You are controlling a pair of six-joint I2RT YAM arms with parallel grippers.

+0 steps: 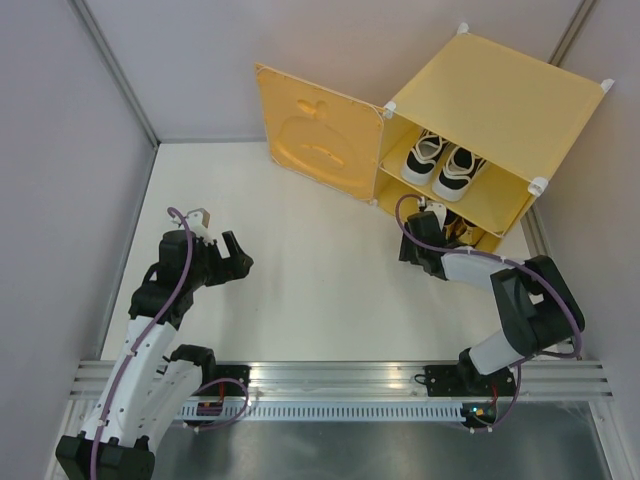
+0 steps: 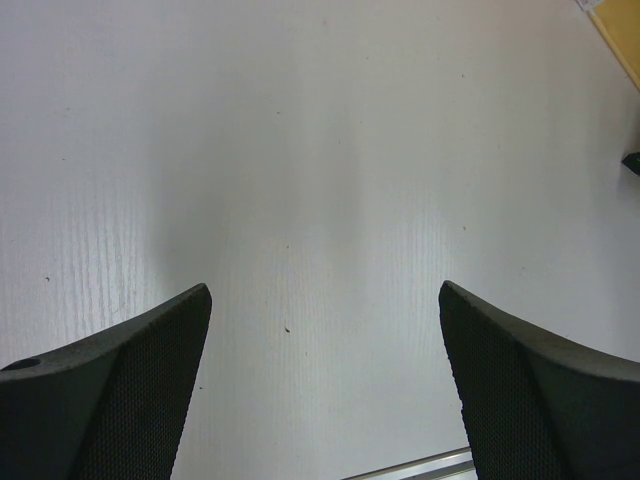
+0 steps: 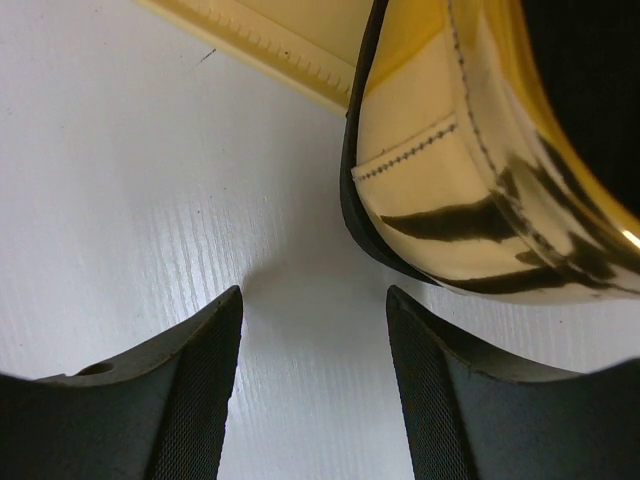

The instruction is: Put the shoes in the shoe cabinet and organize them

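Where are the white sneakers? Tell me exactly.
In the top view, the white sneakers sit side by side in the cabinet's upper compartment, right of the open door and just above the right gripper.

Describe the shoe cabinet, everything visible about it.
The shoe cabinet is a yellow-orange cube of plastic-looking panels joined by white corner connectors. It stands at the far right of the table. Its door, embossed with a face, stands wide open to the left. One shelf splits the inside. The white sneakers sit on the shelf and the gold loafers lie below, with the open right gripper at that opening.
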